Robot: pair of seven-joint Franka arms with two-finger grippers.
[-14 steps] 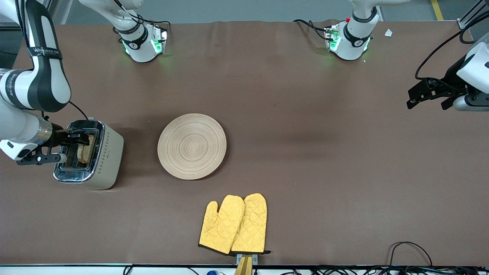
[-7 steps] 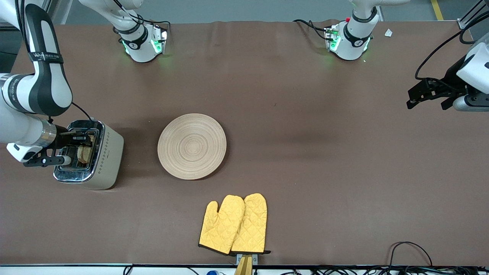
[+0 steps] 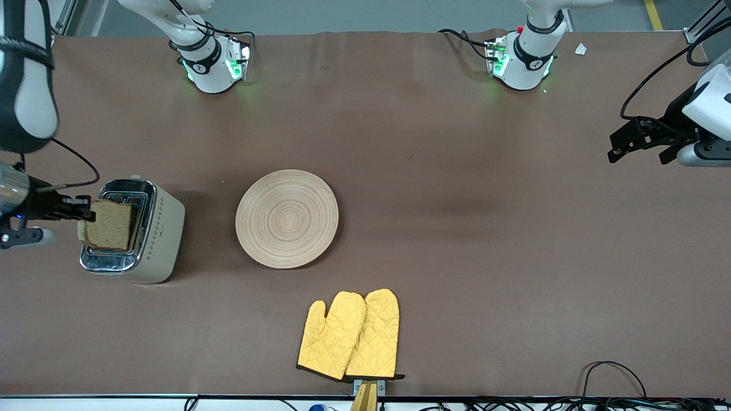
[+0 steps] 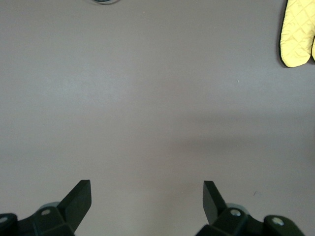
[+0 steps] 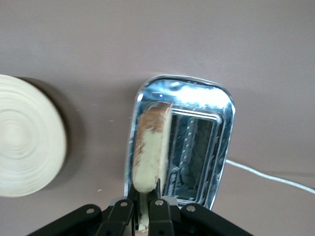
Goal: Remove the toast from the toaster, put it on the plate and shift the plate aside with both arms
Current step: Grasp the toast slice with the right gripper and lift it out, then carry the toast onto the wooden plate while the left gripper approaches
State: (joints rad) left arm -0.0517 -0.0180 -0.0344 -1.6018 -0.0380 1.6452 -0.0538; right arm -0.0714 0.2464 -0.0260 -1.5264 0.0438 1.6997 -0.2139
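The left wrist view looks down on bare brown desk (image 4: 157, 113), with the left pincer (image 4: 146, 196) hanging above it, its two black fingers (image 4: 78, 196) spread wide apart and holding nothing. A pair of yellow quilted oven mitts (image 4: 298, 32) with dark edging lies on the desk at one corner of the view, cut off by the frame. Part of a dark, thin curved object (image 4: 103, 1) shows at the frame's edge, too cropped to identify.

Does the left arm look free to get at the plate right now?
Probably yes: the left gripper waits open over bare table, the plate lies uncovered, and nothing stands between them; reach cannot be judged.
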